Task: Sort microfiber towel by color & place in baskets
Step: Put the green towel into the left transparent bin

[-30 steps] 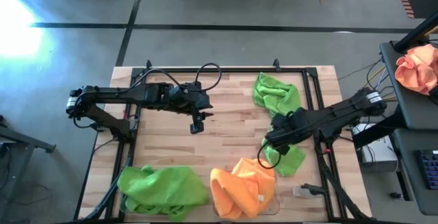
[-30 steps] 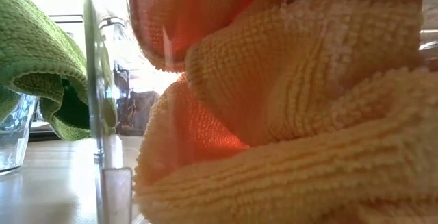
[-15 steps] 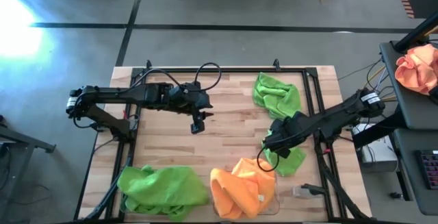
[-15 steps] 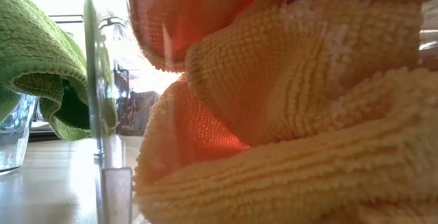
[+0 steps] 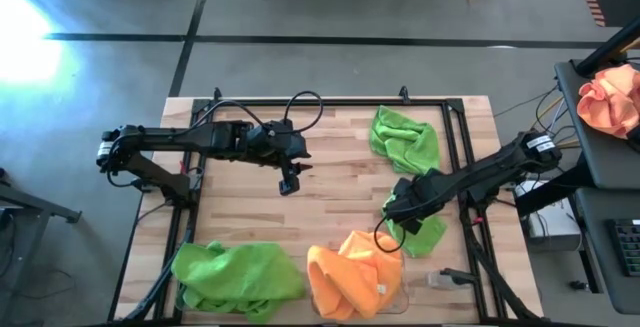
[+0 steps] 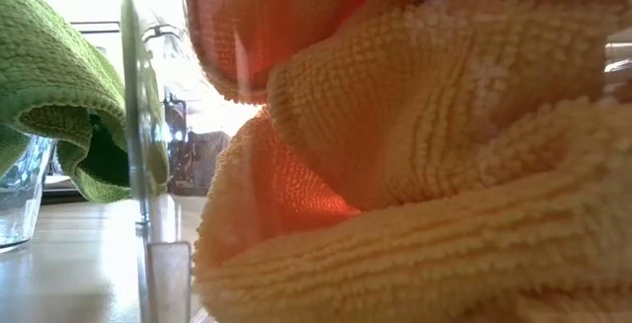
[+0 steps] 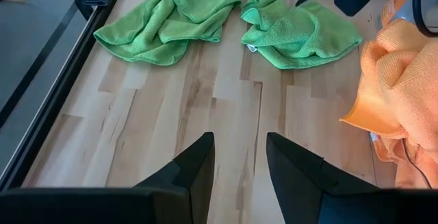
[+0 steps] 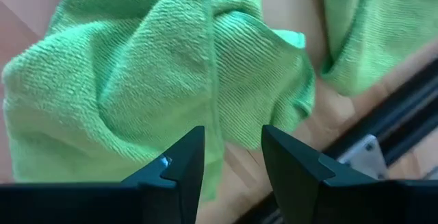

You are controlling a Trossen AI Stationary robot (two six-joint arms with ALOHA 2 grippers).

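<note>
The right gripper (image 5: 396, 213) hangs parted over a loose green towel (image 8: 137, 80). The left gripper (image 5: 287, 184) waits mid-table, parted. Green pile (image 5: 238, 277) and orange pile (image 5: 352, 272) — each seemingly in a clear basket (image 6: 138, 165).

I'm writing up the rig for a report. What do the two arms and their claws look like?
Both arms are black and slim, built of jointed segments. The left arm has black cables looping over it; the right arm has a white band near its base. The left claw and right claw each have two dark, flat, tapering fingers.
</note>
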